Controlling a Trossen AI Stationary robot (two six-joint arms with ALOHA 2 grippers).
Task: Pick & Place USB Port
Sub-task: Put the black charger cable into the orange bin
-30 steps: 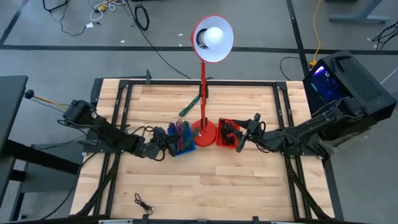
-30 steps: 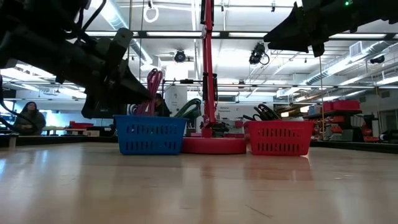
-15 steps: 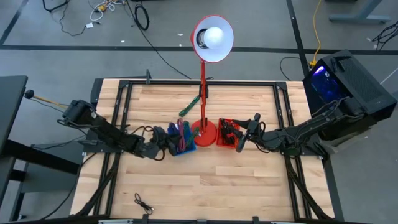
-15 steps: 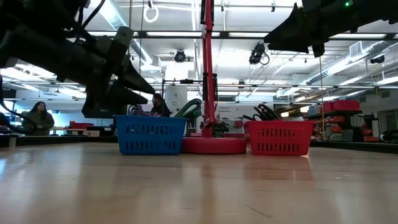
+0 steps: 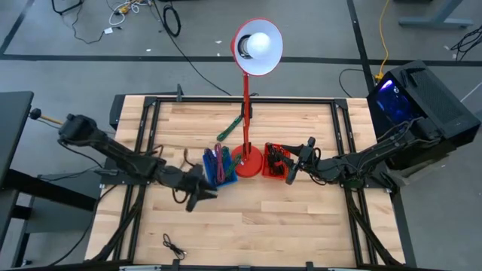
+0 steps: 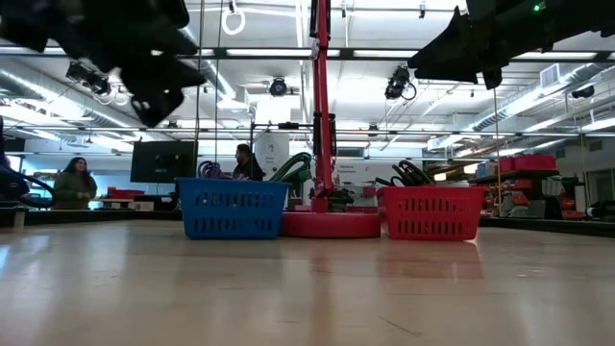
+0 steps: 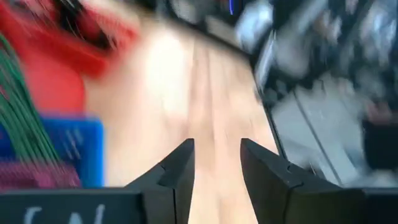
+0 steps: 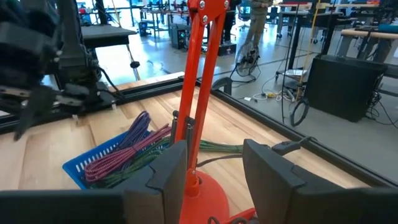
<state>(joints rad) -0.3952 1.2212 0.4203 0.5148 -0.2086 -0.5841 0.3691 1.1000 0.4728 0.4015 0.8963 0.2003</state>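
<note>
Lamp (image 5: pixel 248 154) stands between blue basket (image 5: pixel 219 167) and red basket (image 5: pixel 276 162).

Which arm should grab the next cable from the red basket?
Right, probably. The right claw hangs open at the red basket, empty. The left claw is open and empty too, but sits on the near side of the blue basket, left of the lamp base.

This is a robotics lab or workshop. Ceiling strip lights (image 6: pixel 538 144) run over rows of workbenches (image 8: pixel 367 34), loose cables (image 5: pixel 128 9) trail across the grey floor, and people (image 6: pixel 75 183) stand and walk about.
</note>
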